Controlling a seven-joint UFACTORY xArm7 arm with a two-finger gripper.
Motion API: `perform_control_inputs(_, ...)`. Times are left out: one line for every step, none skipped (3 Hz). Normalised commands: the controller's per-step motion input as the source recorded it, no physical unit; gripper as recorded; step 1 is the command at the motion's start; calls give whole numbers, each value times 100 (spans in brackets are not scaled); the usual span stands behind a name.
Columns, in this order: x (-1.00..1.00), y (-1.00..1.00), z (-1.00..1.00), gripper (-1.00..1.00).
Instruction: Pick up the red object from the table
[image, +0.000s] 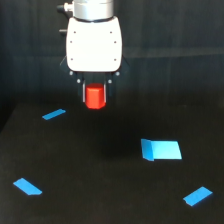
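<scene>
Clearly lifted, the red object (95, 97) hangs above the table (100, 165), pinched between the two thin fingers (83, 93) of the gripper (95, 95), whose jaws are closed onto its sides. It stands upright, its long axis vertical, with one flat face turned toward the camera. Its top edge is visible below the white gripper body (94, 44), and both fingers can be made out against the dark. The arm above is cut off by the top of the picture, so only a silvery collar (92, 8) shows. The table is matte black and runs far back into an equally dark backdrop, where the line between them is barely readable. Four blue pieces lie well apart on it: a thin sliver (54, 114) at far left, below and left of the block; a larger boxy piece (161, 149) to the right; a flat piece (28, 186) at near left; and another flat piece (198, 196) at near right.
</scene>
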Motion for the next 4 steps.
perform_control_inputs(14, -15, 21, -92)
perform_control_inputs(12, -11, 14, -89)
perform_control_inputs(12, -14, 11, -100)
perform_control_inputs(7, -6, 21, -100)
